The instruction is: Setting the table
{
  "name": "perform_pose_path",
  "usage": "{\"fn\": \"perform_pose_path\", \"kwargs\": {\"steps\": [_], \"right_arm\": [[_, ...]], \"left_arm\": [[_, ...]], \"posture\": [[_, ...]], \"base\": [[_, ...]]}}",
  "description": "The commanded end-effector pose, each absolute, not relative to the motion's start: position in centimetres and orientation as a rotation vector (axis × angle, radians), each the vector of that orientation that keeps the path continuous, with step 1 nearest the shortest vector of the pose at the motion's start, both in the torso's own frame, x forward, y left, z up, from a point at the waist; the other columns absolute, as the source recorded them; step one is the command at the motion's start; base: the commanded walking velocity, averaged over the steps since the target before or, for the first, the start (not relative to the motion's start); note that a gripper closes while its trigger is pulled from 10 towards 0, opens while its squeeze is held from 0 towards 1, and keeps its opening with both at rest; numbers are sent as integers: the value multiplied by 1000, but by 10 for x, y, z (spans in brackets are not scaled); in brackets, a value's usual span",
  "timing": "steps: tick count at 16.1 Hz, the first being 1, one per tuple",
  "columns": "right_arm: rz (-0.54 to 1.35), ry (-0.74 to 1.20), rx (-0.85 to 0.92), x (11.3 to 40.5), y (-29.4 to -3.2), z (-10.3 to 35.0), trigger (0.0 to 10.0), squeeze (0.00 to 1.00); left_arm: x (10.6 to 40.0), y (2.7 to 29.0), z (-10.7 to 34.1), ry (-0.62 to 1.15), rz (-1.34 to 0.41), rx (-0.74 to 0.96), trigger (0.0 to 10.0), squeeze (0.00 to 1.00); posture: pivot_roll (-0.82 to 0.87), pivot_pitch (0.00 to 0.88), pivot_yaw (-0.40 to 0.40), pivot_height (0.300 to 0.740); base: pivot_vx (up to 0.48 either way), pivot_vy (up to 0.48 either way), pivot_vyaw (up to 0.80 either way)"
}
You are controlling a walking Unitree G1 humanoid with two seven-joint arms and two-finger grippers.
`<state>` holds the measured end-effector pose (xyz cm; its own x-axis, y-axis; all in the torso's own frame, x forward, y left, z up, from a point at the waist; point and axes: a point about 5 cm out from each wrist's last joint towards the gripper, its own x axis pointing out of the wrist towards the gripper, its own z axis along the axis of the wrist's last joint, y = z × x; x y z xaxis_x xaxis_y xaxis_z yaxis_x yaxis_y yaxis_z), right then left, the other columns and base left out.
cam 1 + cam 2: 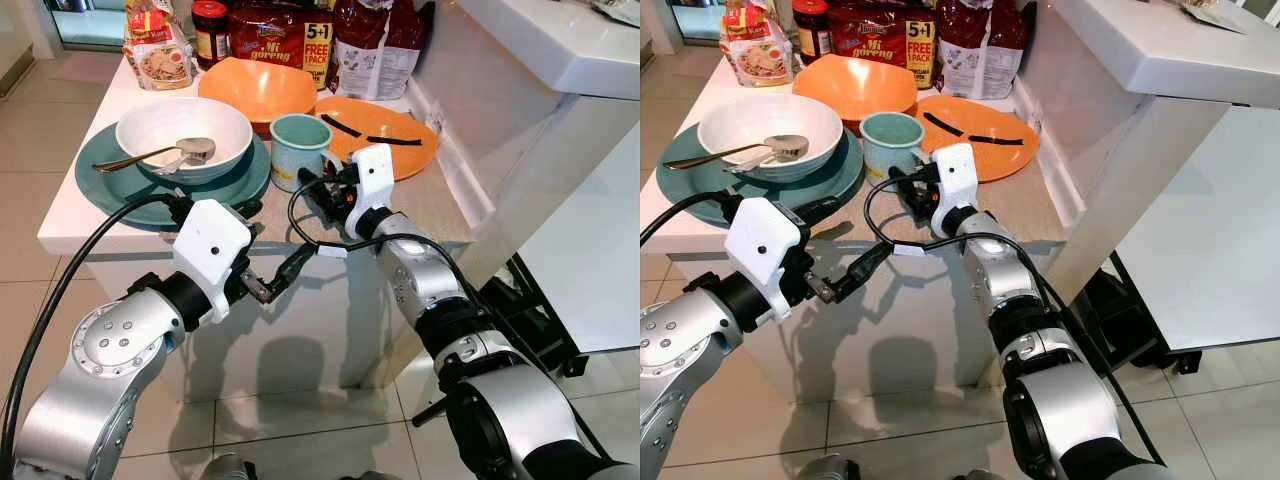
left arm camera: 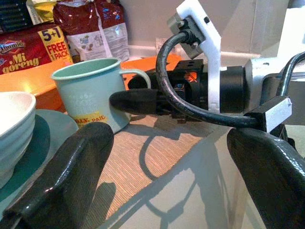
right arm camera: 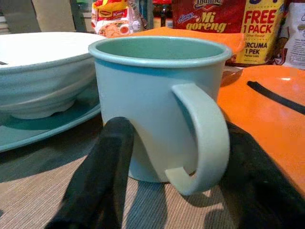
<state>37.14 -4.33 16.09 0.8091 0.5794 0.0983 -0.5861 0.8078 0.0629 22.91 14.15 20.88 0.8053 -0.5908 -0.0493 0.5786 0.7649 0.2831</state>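
Pale green enamelled metal mug (image 3: 159,102) stands on table edge (image 1: 90,215) between teal plate (image 1: 110,190) and orange plate (image 1: 400,150); right gripper (image 3: 178,191), fingers spread astride handle (image 3: 202,138); likely light, rigid, slick: grip handle.

Mug (image 1: 299,147) hemmed by teal plate (image 1: 105,190), orange bowl (image 1: 258,88), orange plate (image 1: 385,130), bare counter strip (image 1: 415,205) open at near edge

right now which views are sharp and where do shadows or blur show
Left eye view: sharp, arm shadows on the white counter front. Left wrist view: the near fingers blurred, cable shadow on the countertop. Right wrist view: mint mug crisp, right gripper soft and dark.
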Motion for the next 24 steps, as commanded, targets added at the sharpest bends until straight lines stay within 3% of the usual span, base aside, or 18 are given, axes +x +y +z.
{"fn": "perform_pose_path", "kwargs": {"steps": [1, 10, 15, 20, 24], "right_arm": [[614, -98, 101, 373, -49, 165, 0, 0], [598, -142, 120, 375, -55, 172, 0, 0], [603, -324, 161, 380, -57, 221, 0, 0], [649, -408, 184, 381, -38, 249, 0, 0], [780, -361, 170, 377, 0, 249, 0, 0]], "left_arm": [[228, 139, 211, -50, -638, 300, 10000, 0], [230, 141, 210, -49, -611, 310, 10000, 0], [233, 151, 211, -49, -568, 337, 10000, 0], [231, 153, 213, -52, -559, 347, 10000, 0], [233, 158, 216, -64, -523, 368, 10000, 0]], "posture": [[146, 85, -135, 740], [142, 82, -136, 740], [141, 82, -139, 740], [158, 75, -146, 740], [173, 73, -151, 740]], "base": [[0, 0, 0], [0, 0, 0], [0, 0, 0], [0, 0, 0], [0, 0, 0]]}}
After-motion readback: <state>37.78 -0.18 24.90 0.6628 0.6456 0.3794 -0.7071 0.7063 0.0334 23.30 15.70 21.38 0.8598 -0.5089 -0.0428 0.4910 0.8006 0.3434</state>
